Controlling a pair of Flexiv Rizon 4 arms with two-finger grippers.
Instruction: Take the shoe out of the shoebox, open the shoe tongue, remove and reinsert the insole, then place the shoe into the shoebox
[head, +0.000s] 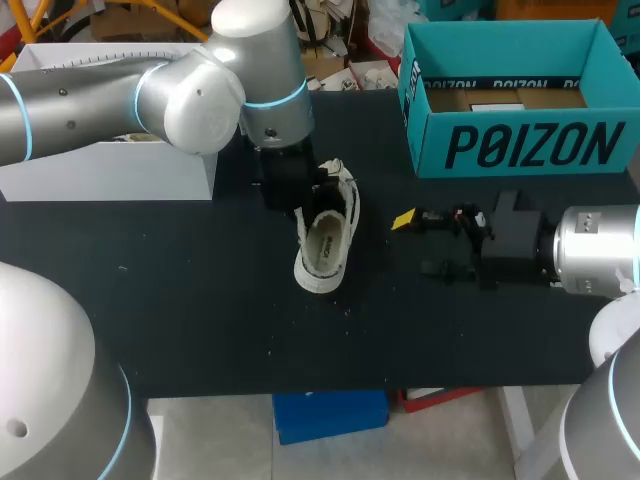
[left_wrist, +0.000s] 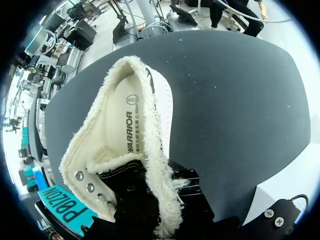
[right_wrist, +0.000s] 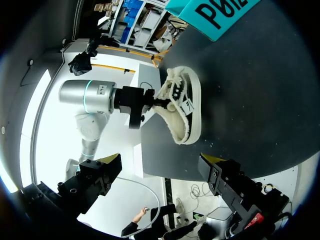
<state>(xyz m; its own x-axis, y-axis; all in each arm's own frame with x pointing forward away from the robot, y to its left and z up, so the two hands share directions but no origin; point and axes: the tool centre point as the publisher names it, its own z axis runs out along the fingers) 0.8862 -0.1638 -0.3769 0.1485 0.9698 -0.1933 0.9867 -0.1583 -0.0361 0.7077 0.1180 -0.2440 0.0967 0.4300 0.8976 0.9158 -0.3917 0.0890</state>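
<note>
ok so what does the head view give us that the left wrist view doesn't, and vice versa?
Head view only: the right arm's fingers, open and clear of the shoe, the white box at the table's left, and the whole open teal cardboard shoebox. Left wrist view only: the metal eyelets beside the tongue. Both: the white fleece-lined sneaker, its printed insole and the black tabletop. The wrist view catches only a corner of the shoebox.

Both arms silver-grey, rounded joints w/ thin light-blue rings. Left arm (head: 190, 90) behind shoe (head: 325, 245), right arm (head: 600, 250) right of it; black wrist blocks. Right gripper (head: 415, 243): black fingers (right_wrist: 95, 182), yellow tips.
</note>
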